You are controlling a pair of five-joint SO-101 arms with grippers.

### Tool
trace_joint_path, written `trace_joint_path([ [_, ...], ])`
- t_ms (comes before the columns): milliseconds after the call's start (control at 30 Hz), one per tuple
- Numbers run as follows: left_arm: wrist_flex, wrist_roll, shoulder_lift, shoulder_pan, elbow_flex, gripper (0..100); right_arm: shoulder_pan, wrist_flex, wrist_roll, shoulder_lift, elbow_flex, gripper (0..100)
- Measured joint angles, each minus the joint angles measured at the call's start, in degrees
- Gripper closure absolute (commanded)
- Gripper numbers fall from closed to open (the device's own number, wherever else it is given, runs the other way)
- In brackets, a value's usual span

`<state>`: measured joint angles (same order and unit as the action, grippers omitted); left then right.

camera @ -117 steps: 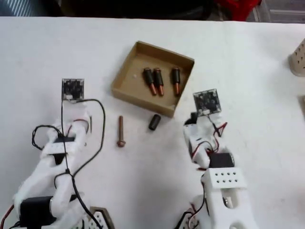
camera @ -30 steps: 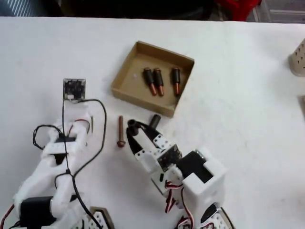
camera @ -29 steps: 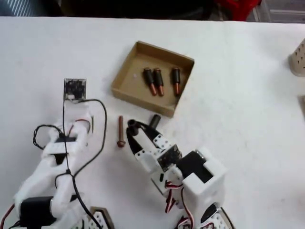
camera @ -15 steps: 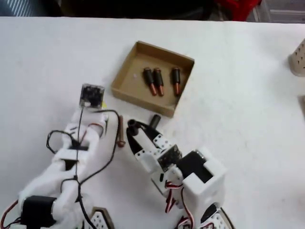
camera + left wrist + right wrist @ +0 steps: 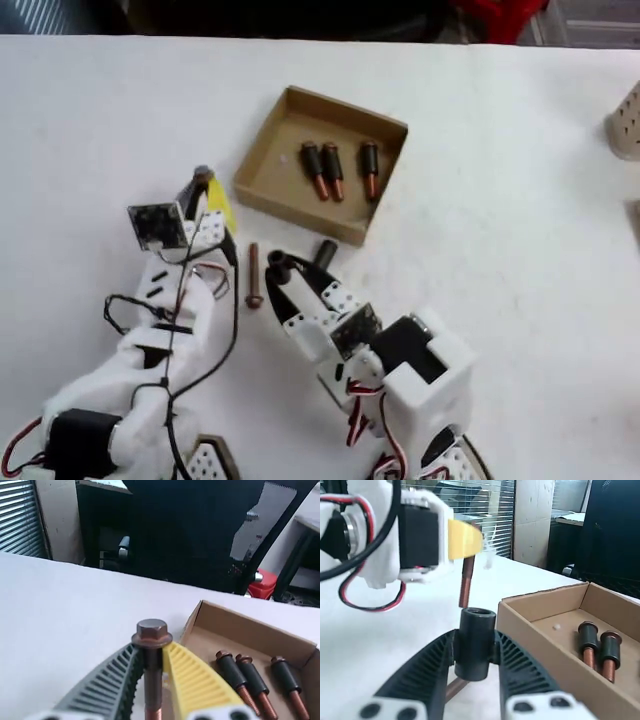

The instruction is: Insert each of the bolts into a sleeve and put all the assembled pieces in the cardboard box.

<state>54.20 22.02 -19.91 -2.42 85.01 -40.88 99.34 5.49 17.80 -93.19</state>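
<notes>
My left gripper [image 5: 150, 655] is shut on a copper bolt [image 5: 151, 636], head up between the grey and yellow fingers. From above, this gripper [image 5: 205, 200] hangs just left of the cardboard box [image 5: 295, 210]. My right gripper [image 5: 474, 645] is shut on a black sleeve [image 5: 472, 642], open end up, close in front of the box wall [image 5: 540, 645]. The held bolt [image 5: 466, 585] hangs just beyond the sleeve. A second bolt [image 5: 253, 275] lies loose on the table between the arms, partly under the right gripper's fingers [image 5: 451, 690]. Three assembled pieces [image 5: 335, 170] lie in the box.
A beige perforated object [image 5: 625, 125] stands at the table's right edge. A black cable [image 5: 232, 300] loops off the left arm beside the loose bolt. Bare table lies right of the box and at the far left.
The left arm swung right toward the box and tilted up, bringing its bolt into view. The right arm, earlier back by the box's right corner, came left with its sleeve and has held still since.
</notes>
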Motion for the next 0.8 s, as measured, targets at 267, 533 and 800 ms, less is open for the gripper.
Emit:
trace_joint_path([
  [267, 0.9, 0.5, -14.3, -2.6, 8.1, 98, 0.0, -1.1, 0.0, 0.0, 1.0, 98.2],
  [533, -28.0, 0.6, -44.4, -7.6, 9.8, 98, 0.0, -1.1, 0.0, 0.0, 1.1, 98.2],
  [800, -60.1, 0.6, -75.8, -15.9, 9.8, 98, 0.0, -1.1, 0.0, 0.0, 1.1, 98.2],
])
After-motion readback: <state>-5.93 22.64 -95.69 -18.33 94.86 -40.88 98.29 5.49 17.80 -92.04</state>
